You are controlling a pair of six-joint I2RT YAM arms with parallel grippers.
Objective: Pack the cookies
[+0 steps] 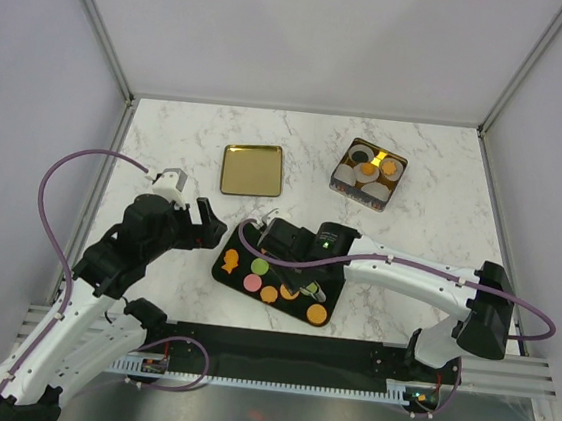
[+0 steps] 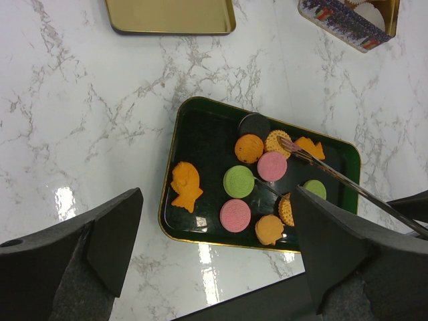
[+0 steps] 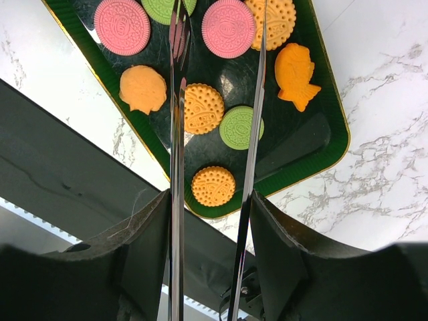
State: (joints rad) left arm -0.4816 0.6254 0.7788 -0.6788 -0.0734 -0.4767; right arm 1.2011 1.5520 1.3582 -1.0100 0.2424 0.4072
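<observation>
top: dark tray (image 1: 291,310) sits at the near edge of the tabletop (image 1: 168,138), cookies (image 1: 269,293) spread over it, most not yet packed. tin (image 1: 349,189) with paper cups (image 1: 373,177) is far right, well apart from the tray; one cup looks to hold an orange piece. gold lid (image 1: 252,169) lies flat left of the tin. right arm (image 1: 395,271) reaches across over the tray. left fingers (image 1: 206,221) sit just off the tray's left end, nothing in them

left wrist: left fingers released, spread wide, above the tabletop with the tray framed between them. tongs (image 2: 314,160) come in from the right, tips over the cluster by the pink cookie (image 2: 272,166) and a waffled orange one (image 2: 273,144); can't tell if the tips touch anything

right wrist: right fingers (image 3: 144,254) clenched on the tongs, one blade each side, blades apart. pink cookie lies in the gap between the blades, nothing pinched. tips run off the top of frame

my read: pick phase, tongs lining up on a cookie, no grasp yet. next: drop the tips to tray level, straddle one cookie across its width, squeeze without nudging its close neighbours, lift level, carry to a free cup in the tin. flat piece on a slick tray will likely skate out if the blades close off-centre
</observation>
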